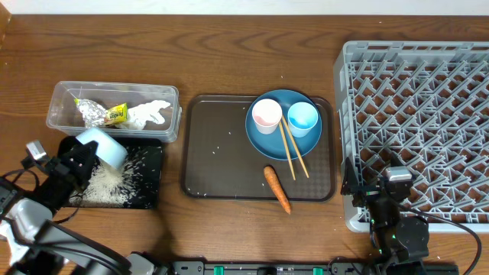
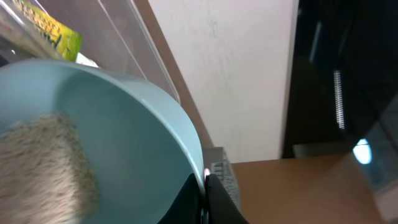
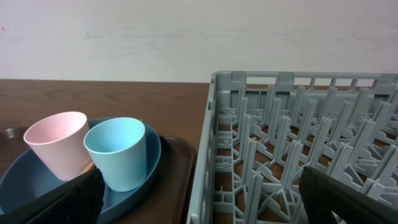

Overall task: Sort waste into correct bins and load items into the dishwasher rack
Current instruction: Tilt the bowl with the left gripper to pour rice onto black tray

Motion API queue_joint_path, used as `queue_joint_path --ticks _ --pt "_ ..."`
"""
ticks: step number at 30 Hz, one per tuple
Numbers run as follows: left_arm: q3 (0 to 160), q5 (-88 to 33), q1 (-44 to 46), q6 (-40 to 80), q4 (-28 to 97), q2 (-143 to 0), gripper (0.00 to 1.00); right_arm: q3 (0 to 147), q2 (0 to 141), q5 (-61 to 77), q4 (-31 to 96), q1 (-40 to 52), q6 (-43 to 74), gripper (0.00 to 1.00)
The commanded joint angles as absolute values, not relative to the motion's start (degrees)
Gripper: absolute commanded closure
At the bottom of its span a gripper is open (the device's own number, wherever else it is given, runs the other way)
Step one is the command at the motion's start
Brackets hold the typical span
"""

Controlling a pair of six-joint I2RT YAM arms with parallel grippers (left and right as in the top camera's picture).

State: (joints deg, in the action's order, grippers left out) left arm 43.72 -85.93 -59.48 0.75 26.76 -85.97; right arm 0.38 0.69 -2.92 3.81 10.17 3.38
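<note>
Waste foil [image 1: 95, 113] and tissue [image 1: 149, 114] are binned in the clear tub [image 1: 114, 86]; rice [image 1: 103, 183] lies on the black tray [image 1: 150, 172] under the tilted bowl [image 1: 105, 145], clenched by the left gripper [image 1: 82, 155]. Carrot [image 1: 277, 189], plate [image 1: 263, 143], cups [image 1: 267, 114] and chopsticks [image 1: 294, 155] wait at centre. Rightmost, the rack [image 1: 428, 92] is empty, the right gripper [image 1: 382, 179] released beside it.

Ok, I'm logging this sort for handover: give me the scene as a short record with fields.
Left gripper: shut on light-blue bowl, tipped over shallow black tray
Loose white rice: heaped in black tray
Clear plastic tub: crumpled silver foil, white tissue
Brown serving tray: round blue plate bearing pink cup, light blue cup, wooden chopsticks; orange carrot at front edge
Grey plastic rack: nothing visible inside
Right gripper: open, beside rack
</note>
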Motion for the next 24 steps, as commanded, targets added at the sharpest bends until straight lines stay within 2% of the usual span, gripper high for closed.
queue_joint_path --ticks 1,12,16,19,22,24 --pt "43.4 -90.0 -59.8 -1.5 27.8 -88.4 0.94 0.3 0.4 -2.7 4.1 9.3 2.7 0.01" --pt "43.4 -90.1 -59.8 0.1 28.5 -89.1 0.94 0.3 0.4 -2.7 4.1 9.3 2.7 0.01" --pt "43.4 -90.1 -60.0 2.7 32.6 -88.3 0.94 0.3 0.4 -2.7 4.1 9.3 2.7 0.01" --pt "43.4 -90.0 -61.3 1.1 29.2 -87.3 0.94 0.3 0.4 -2.7 4.1 9.3 2.7 0.01" --pt "43.4 -90.1 -61.9 7.0 28.1 -87.5 0.94 0.3 0.4 -2.7 4.1 9.3 2.7 0.01" --pt "43.4 -90.1 -62.0 6.7 29.2 -87.0 0.94 0.3 0.4 -2.7 4.1 9.3 2.7 0.01"
